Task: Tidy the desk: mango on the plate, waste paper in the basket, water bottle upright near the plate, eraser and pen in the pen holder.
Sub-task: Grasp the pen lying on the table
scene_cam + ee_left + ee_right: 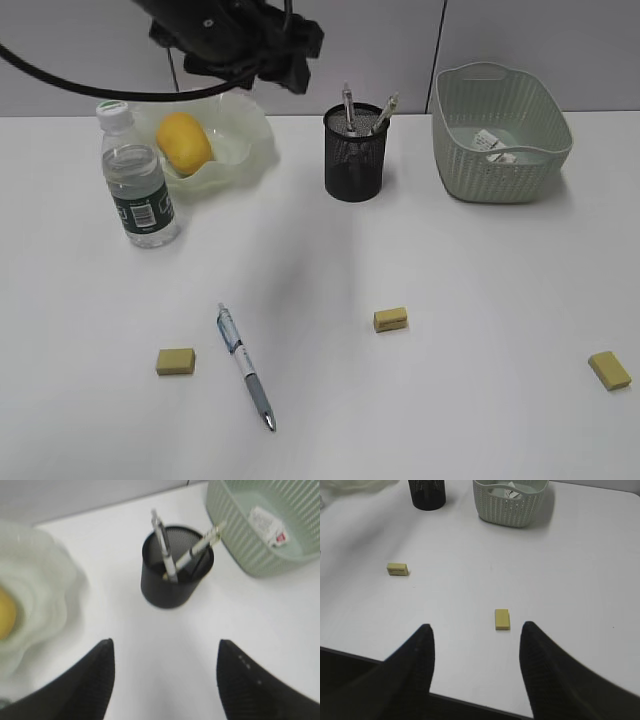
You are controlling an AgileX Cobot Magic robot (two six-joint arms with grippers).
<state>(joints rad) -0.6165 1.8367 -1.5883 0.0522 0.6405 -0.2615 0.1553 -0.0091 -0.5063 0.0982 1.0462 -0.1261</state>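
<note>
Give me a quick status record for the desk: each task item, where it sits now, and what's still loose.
mango: on the plate
bottle: upright beside the plate
waste paper: in the basket
pen holder: holds two pens
loose pen: lying on the desk
loose erasers: three, left, middle, right
left gripper: open, empty, above the desk near the holder
right gripper: open, empty

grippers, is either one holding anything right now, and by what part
Nothing is held. The left gripper hangs open above bare desk near the pen holder; the right gripper is open too, an eraser lying beyond its jaws.
</note>
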